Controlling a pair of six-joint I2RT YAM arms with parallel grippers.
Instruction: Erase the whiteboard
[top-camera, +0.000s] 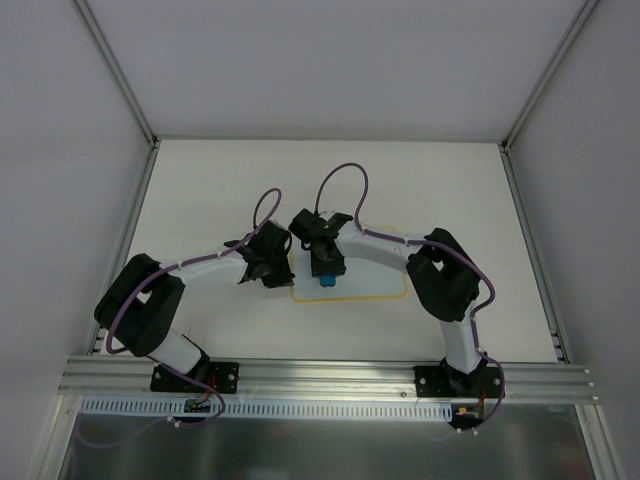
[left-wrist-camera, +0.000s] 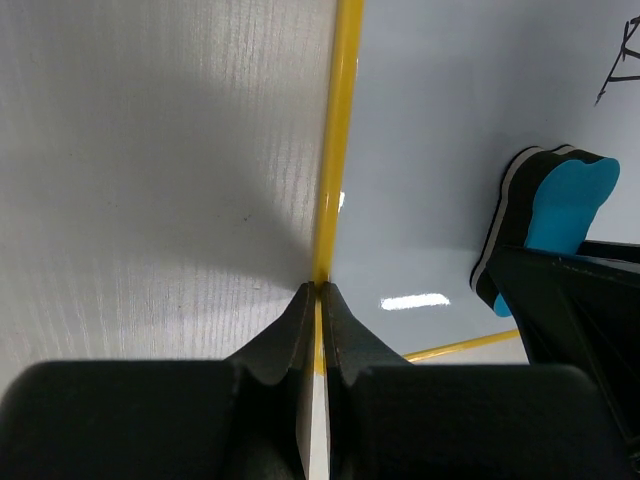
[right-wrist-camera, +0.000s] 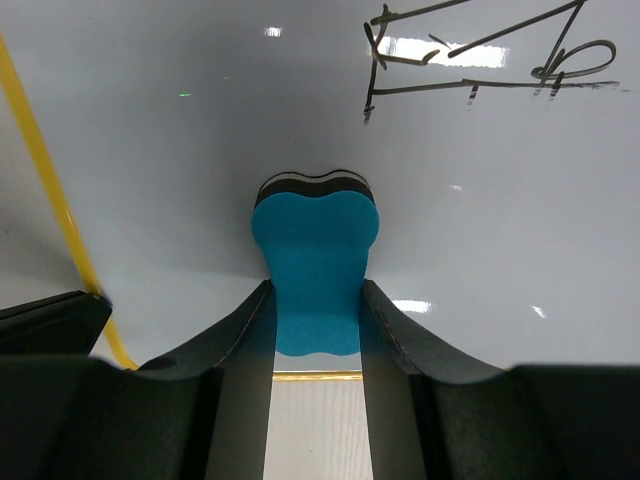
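— Nearest, the left hand (left-wrist-camera: 317, 300): gripping what?
— The worktop (top-camera: 200, 190) carries the whiteboard (left-wrist-camera: 430, 150) flat. The left hand is pinched shut on its yellow left edge; the right hand (right-wrist-camera: 315, 295) clamps the blue eraser (right-wrist-camera: 315, 235) just inside that edge. I'd press flat and sweep across the black scribble (right-wrist-camera: 480, 60). Unreadable; no brand.

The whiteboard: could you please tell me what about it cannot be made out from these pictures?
Right wrist view: the sketch runs off the top edge, and the eraser hides the whiteboard beneath it.
Left wrist view: the right edge cuts the sketch down to a few strokes.
Top view: the arms cover most of the whiteboard, and no sketch shows, hidden or too small.
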